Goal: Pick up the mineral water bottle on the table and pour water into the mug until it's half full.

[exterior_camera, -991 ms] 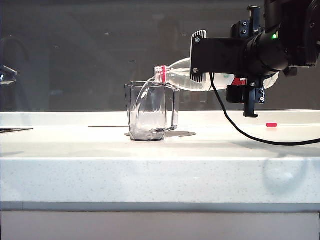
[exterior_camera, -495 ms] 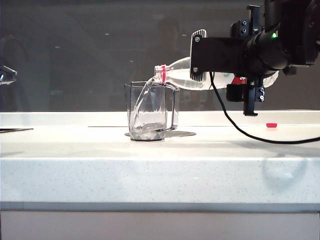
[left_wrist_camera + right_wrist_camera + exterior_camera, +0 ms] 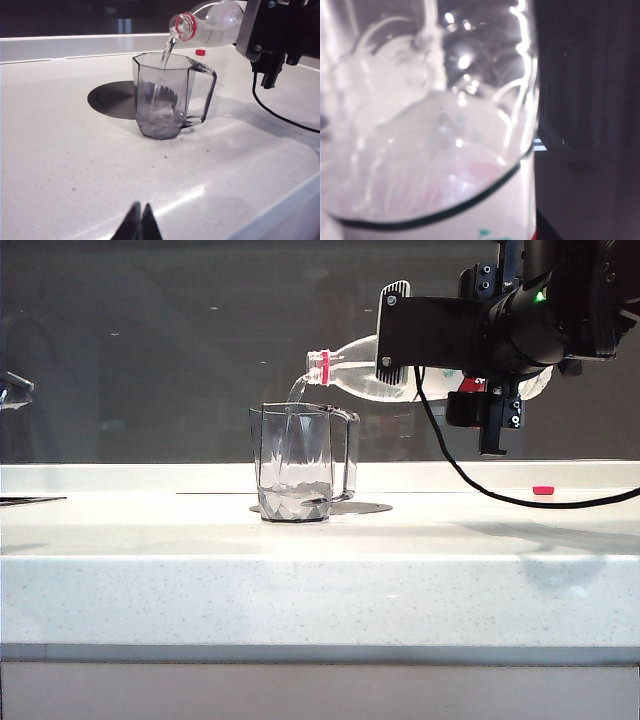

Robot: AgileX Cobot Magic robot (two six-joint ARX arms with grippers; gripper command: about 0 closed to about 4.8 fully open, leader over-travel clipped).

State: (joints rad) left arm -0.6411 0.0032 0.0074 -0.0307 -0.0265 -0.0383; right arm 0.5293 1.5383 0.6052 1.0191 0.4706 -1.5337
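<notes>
The right gripper [image 3: 440, 365] is clamping the bottle [image 3: 352, 380] around its middle and holding it nearly level above the mug [image 3: 303, 462], so the open neck is hanging just over the rim and the water [image 3: 166, 52] is falling inside in a thin stream rather than splashing on the table [image 3: 320, 585]. The mug is standing upright beside a dark round disc [image 3: 114, 99], handle turned toward the pouring arm. Its fill is looking like roughly a third, though the faceted glass is making the level hard to read. The left gripper [image 3: 139, 225] is waiting low near the table's front, jaws together, well clear of the pour. A small red cap [image 3: 543, 490] is lying off to the side.
</notes>
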